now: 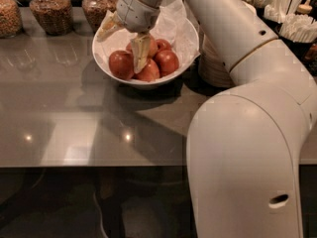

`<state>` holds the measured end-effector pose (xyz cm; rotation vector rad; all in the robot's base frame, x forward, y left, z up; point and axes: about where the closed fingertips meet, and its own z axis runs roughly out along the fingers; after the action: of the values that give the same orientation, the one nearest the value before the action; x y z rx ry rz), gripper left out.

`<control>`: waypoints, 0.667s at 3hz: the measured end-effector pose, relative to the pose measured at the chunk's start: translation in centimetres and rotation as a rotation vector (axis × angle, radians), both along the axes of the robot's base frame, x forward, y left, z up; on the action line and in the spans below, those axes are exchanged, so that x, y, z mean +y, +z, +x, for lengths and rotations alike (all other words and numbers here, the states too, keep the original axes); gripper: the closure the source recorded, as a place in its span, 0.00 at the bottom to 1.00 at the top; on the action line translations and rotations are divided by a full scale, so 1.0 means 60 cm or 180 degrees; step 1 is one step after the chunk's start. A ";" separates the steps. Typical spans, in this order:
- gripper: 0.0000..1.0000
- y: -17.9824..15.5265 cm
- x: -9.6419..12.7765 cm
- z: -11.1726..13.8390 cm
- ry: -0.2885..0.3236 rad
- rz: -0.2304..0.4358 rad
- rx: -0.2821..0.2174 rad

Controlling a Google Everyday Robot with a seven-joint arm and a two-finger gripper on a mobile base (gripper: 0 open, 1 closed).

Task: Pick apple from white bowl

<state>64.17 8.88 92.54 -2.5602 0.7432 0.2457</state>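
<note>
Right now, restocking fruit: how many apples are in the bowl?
5 in the bowl: the left apple, the front apple, the right apple and two back apples. The open gripper reaches in among them and may hide more.

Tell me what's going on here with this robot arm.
The robot's arm is reaching over the counter into a white bowl of red apples. Its gripper is open, one finger down among the apples, the other over the bowl's left rim, with the left apple between them. Nothing is lifted yet.
</note>
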 end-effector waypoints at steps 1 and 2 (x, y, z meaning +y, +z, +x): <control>0.23 0.007 -0.005 -0.013 -0.0035 -0.0008 0.0052; 0.20 0.001 -0.007 -0.023 -0.0049 -0.0045 0.0124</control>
<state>62.80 8.48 92.60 -2.5688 0.7814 0.2872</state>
